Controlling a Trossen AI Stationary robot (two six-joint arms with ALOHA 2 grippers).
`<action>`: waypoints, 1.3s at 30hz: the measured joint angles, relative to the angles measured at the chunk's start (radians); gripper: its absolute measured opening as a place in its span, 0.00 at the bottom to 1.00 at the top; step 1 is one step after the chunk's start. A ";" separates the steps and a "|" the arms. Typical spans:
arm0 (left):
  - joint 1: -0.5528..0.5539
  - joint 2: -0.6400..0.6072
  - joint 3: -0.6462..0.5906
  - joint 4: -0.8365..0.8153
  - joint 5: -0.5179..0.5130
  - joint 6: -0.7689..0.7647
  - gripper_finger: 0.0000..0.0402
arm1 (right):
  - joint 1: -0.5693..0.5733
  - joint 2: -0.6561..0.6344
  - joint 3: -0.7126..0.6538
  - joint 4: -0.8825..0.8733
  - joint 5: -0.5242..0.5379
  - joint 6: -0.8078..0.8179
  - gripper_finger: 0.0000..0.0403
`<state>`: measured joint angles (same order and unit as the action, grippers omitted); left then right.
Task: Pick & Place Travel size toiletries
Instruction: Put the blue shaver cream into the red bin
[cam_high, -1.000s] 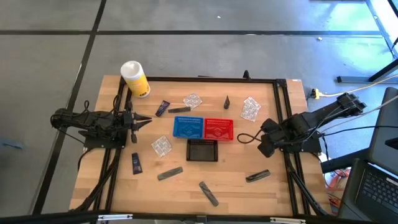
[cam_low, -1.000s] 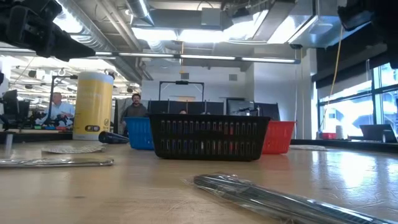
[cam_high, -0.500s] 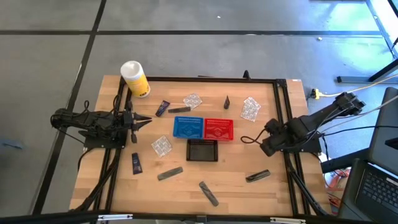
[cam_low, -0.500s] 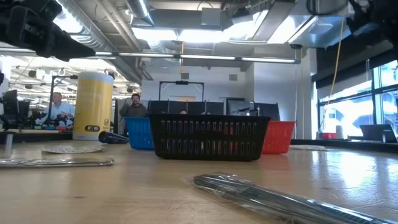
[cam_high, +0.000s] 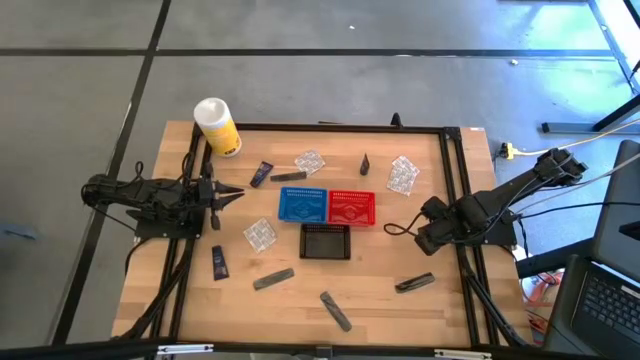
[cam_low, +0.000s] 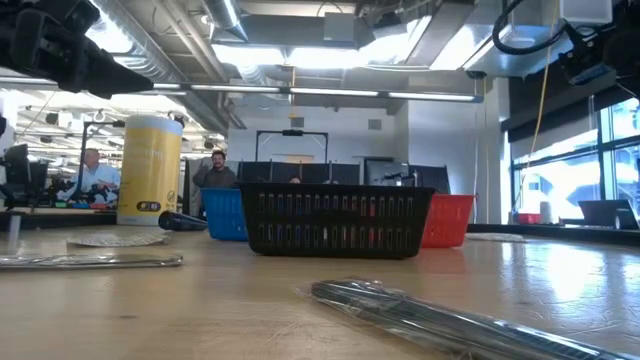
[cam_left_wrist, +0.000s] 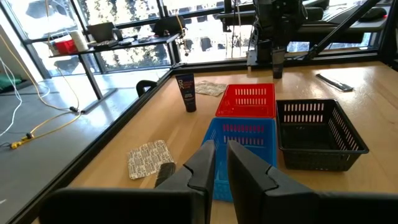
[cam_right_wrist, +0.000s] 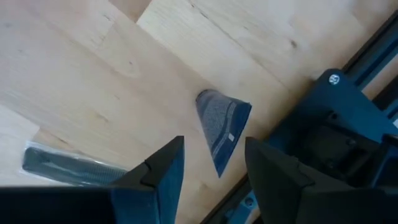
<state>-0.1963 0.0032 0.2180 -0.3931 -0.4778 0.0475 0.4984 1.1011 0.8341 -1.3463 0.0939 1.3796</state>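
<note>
Right pincer open, empty, above the desk beside the red basket; left pincer closed, empty, waiting at the desk's left edge.

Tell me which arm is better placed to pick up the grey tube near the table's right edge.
The right one. The right gripper hangs open at that side, nearest the grey tube. The left gripper waits across the table, fingers nearly together.
</note>
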 joint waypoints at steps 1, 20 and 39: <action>0.000 0.000 0.000 0.000 0.000 0.000 0.09 | 0.000 0.000 0.000 0.000 0.002 0.000 0.41; 0.000 0.000 0.000 0.000 0.000 0.000 0.09 | 0.000 0.000 -0.067 -0.001 -0.014 0.047 0.34; 0.000 0.000 0.000 0.000 0.000 0.000 0.09 | 0.000 0.000 -0.093 0.023 -0.047 0.026 0.22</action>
<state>-0.1965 0.0032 0.2182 -0.3929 -0.4780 0.0473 0.4988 1.1011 0.7411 -1.3235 0.0467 1.4052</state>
